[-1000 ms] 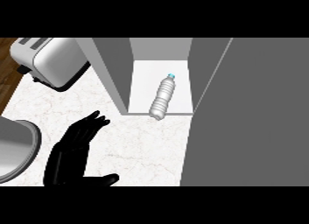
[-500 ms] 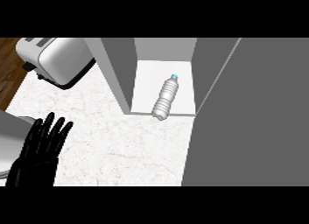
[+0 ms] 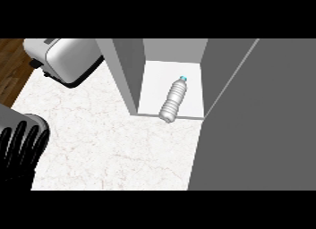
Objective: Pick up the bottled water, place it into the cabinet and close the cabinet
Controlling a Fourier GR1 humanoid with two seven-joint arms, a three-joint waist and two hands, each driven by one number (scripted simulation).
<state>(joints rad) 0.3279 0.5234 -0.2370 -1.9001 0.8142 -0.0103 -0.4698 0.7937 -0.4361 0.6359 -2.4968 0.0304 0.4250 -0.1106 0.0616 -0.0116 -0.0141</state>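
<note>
Now the bottled water (image 3: pixel 174 99) lies on its side on the white floor of the cabinet (image 3: pixel 127 67), so the placing part of the task looks done and only the closing is left. Its long axis runs almost from front to back. The blue cap (image 3: pixel 183 78) points to the back of the cabinet and leans a little to the right, and the base rests just at the front lip of the cabinet floor. I cannot tell if the base goes over this lip.

The left hand (image 3: pixel 14 154) shows at the left edge of the counter (image 3: pixel 114 147), near its front corner. Its fingers are straight and point up, it holds nothing, and it is moving to the left. From this hand the bottle lies far to the right and further back, well apart from it. The right hand is not visible.

The cabinet door (image 3: pixel 266 120) stands open as a big grey panel along the right side of the counter. I judge that the right hand is the nearer one for it, because the left hand would have to cross the whole counter. The base at the lip could meet the closing door.

A toaster (image 3: pixel 66 58) stands at the back left corner, and a grey rounded thing (image 3: pixel 8 118) sits just behind the left hand.
</note>
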